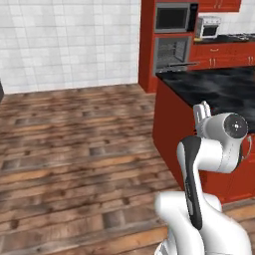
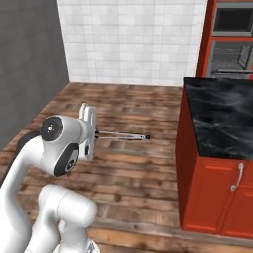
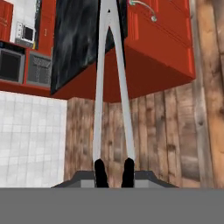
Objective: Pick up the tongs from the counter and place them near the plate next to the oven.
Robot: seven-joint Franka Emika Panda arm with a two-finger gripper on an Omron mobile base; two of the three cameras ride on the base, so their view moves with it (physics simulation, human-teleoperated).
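The black stone surface (image 2: pixel 222 116) on its red cabinets stands to the right of the robot, with the wall oven (image 1: pixel 172 52) built into the red column at its far end and a small toaster oven (image 1: pixel 207 26) on the back run beyond. No plate can be made out from here, so the drop-off spot is a guess, presumably up by one of those ovens. The arm is raised out over the wooden floor (image 2: pixel 128 148), beside the surface rather than above it. The claw (image 3: pixel 114 168) is closed on the tongs (image 2: pixel 121 135), pinching the two slim arms where they spread widest. From that grip the tongs run straight out along the claw's own line, narrowing to their joined end, held level in the air and pointing toward the surface. The carry, as I judge it, is rightward and forward.
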